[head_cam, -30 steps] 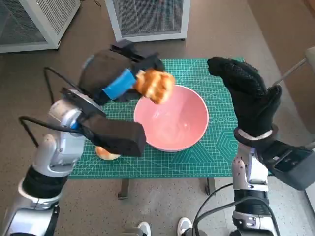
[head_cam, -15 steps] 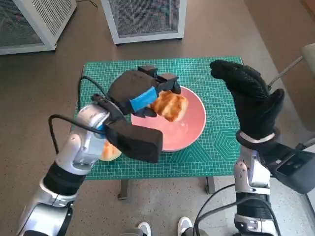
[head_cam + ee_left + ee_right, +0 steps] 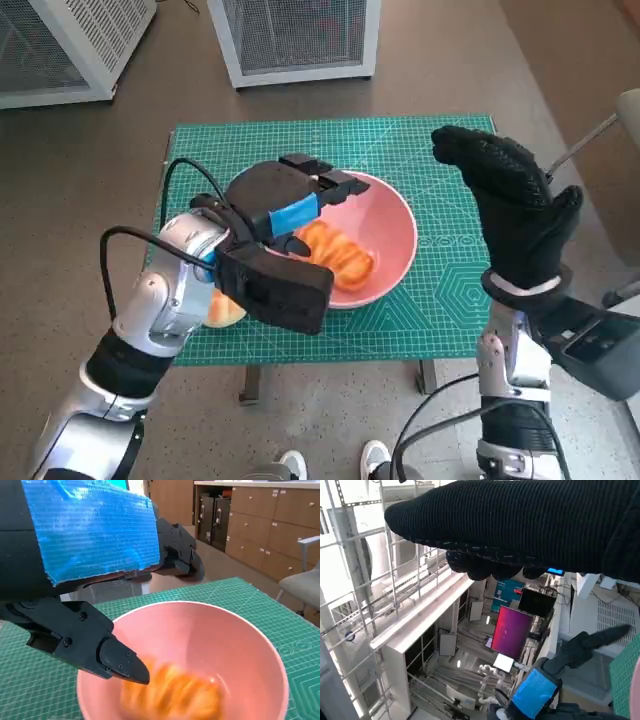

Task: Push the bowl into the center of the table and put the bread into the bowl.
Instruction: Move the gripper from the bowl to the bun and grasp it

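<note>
The pink bowl [image 3: 385,240] stands near the middle of the bench [image 3: 440,310], which is covered by a green cutting mat [image 3: 420,160]. The bread [image 3: 335,255], an orange-brown piece, lies inside the bowl near its middle. In the left wrist view the bread [image 3: 172,692] appears blurred at the bottom of the bowl [image 3: 240,645].

The left hand [image 3: 290,195], black with blue tape [image 3: 292,215] across its back, is positioned over the bowl's left rim. Its fingers are spread apart and hold nothing; in the left wrist view the lower fingertip overlaps the bread.

The right hand [image 3: 510,205], in a black knitted glove, is raised above the right part of the bench, well apart from the bowl. Its fingers are extended and slightly parted, and it holds nothing.

A second pale roll [image 3: 225,310] lies on the mat just beside the left forearm, partly hidden by it. Two white mesh-fronted cabinets [image 3: 295,40] stand on the floor beyond the bench.
</note>
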`<move>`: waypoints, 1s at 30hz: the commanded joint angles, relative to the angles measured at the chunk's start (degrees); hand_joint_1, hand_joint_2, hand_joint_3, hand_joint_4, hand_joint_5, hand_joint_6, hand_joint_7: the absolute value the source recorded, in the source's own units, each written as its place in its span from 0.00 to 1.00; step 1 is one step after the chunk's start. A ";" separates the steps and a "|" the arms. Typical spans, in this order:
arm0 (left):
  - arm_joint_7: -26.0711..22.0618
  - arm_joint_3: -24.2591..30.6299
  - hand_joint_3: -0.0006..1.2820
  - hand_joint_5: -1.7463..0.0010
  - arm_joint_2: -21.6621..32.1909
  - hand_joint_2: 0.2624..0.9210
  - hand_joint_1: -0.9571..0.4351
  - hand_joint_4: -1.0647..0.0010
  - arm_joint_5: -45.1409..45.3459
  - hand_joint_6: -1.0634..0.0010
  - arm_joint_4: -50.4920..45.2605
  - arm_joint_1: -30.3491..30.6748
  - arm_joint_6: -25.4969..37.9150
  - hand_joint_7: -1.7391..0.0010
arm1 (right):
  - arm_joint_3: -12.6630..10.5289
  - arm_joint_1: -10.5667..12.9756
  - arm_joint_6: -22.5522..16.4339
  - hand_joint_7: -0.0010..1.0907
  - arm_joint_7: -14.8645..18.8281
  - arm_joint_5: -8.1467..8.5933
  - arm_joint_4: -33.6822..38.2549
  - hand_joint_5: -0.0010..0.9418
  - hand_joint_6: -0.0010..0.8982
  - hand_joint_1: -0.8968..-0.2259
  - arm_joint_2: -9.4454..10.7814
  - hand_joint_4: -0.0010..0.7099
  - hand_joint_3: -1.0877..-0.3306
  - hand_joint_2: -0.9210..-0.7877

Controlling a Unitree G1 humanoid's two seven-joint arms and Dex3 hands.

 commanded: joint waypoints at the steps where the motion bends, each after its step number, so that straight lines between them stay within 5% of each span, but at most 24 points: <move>1: -0.30 1.21 0.00 1.00 0.20 0.86 0.37 0.92 -0.70 0.83 -2.47 1.08 0.10 0.97 | 0.17 1.59 0.91 0.81 -0.71 -0.17 -0.43 0.03 0.22 0.75 0.25 0.87 0.70 0.00; 30: -11.45 20.12 0.00 0.99 13.81 0.78 0.46 0.89 -9.21 0.77 -32.54 19.84 9.50 0.97 | 0.61 3.25 3.32 0.84 0.09 1.44 -3.32 0.03 0.21 0.76 0.09 0.86 0.68 0.00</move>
